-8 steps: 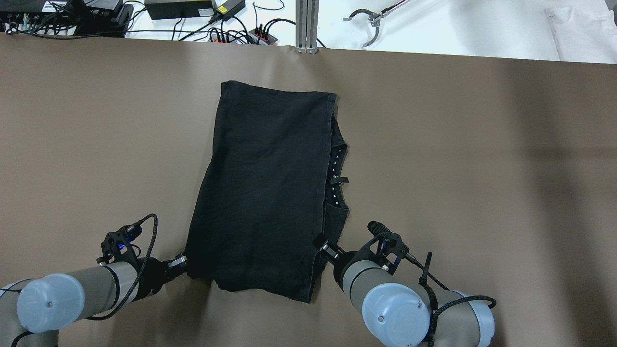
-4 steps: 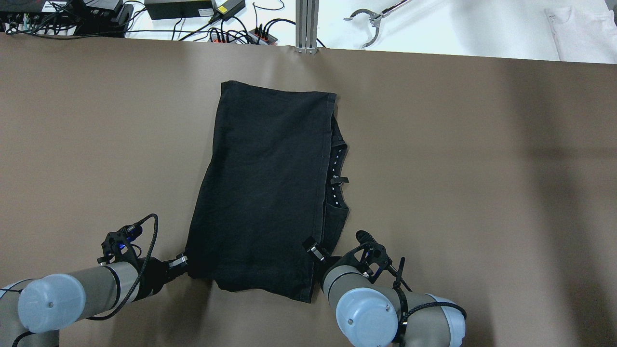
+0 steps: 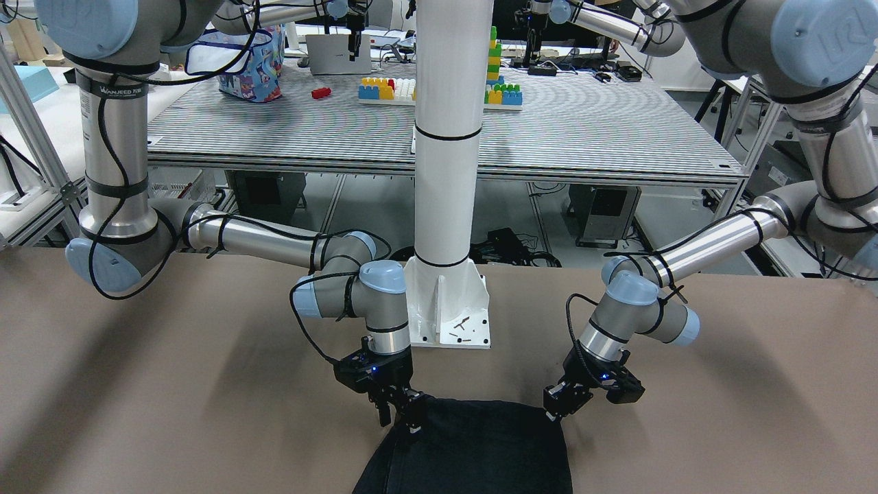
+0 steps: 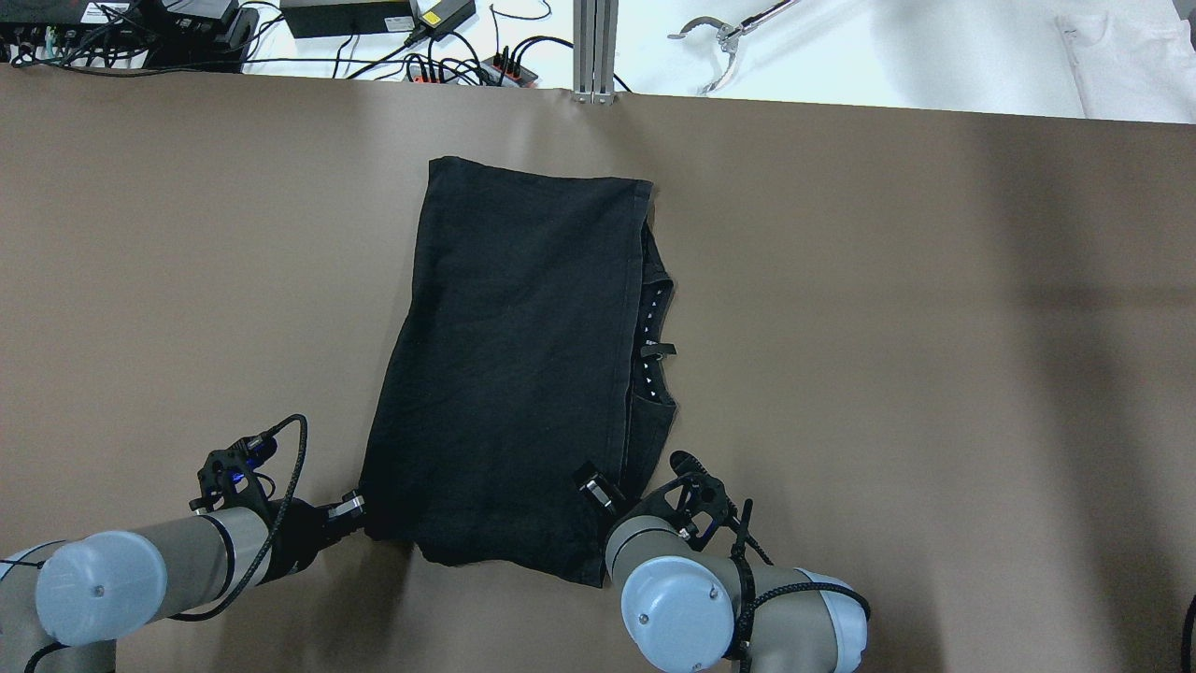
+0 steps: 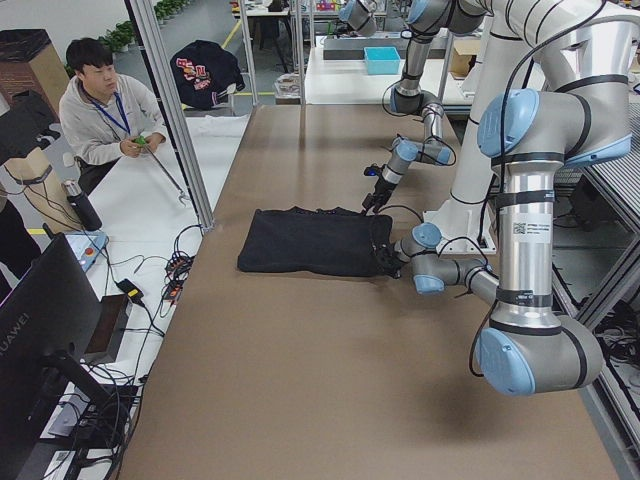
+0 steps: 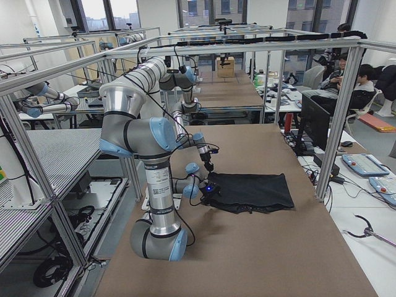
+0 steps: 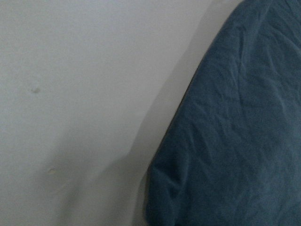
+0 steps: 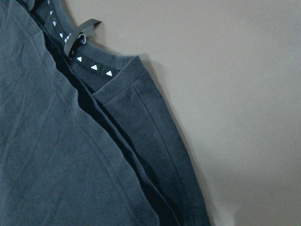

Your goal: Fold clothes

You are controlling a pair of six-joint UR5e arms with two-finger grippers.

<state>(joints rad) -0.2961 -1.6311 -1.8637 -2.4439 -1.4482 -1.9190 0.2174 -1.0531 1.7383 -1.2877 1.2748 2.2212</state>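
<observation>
black cloth (image 4: 514,365) lies flat mid-table (image 4: 888,327), folded lengthwise into one long panel, matte and lightly wrinkled. A neckline with white-triangle tape (image 8: 80,59) and a hang loop (image 8: 88,26) pokes out along its right edge. left gripper (image 4: 350,507) touches the near-left corner, closed on the cloth. right gripper (image 3: 398,416) at the near-right corner, fingers spread apart over the hem.

Black band (image 3: 112,90), on the arm at upper left of the front-facing view: read "WANJEED", then characters too small to tell.
Blue joint cap (image 3: 817,41), upper right of that view: bore a pale "UR" mark.
Monitor (image 5: 35,330), lower left of the left-side view: read "HUAWEI".
</observation>
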